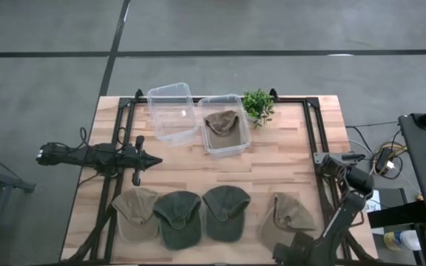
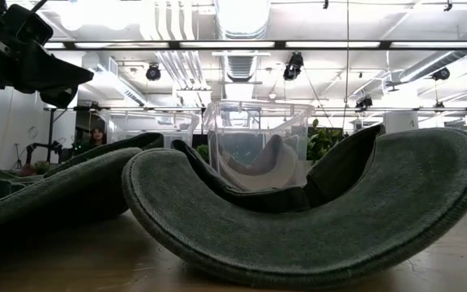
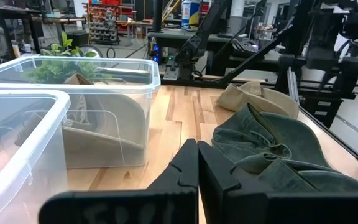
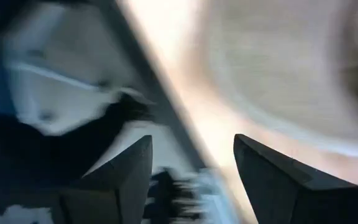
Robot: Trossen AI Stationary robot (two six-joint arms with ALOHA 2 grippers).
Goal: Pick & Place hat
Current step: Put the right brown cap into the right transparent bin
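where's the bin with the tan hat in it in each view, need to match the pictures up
High view: bin with the tan hat at top centre, right of the empty bin.
Low view: the clear bin at centre, behind the green hat brim.
Left wrist view: at left, the hat showing through its wall.
Right wrist view: not in it.
Shared landmark: the small plant beside the bin.

left gripper (image 3: 197, 163) fingers closed, right gripper (image 4: 191, 163) fingers apart
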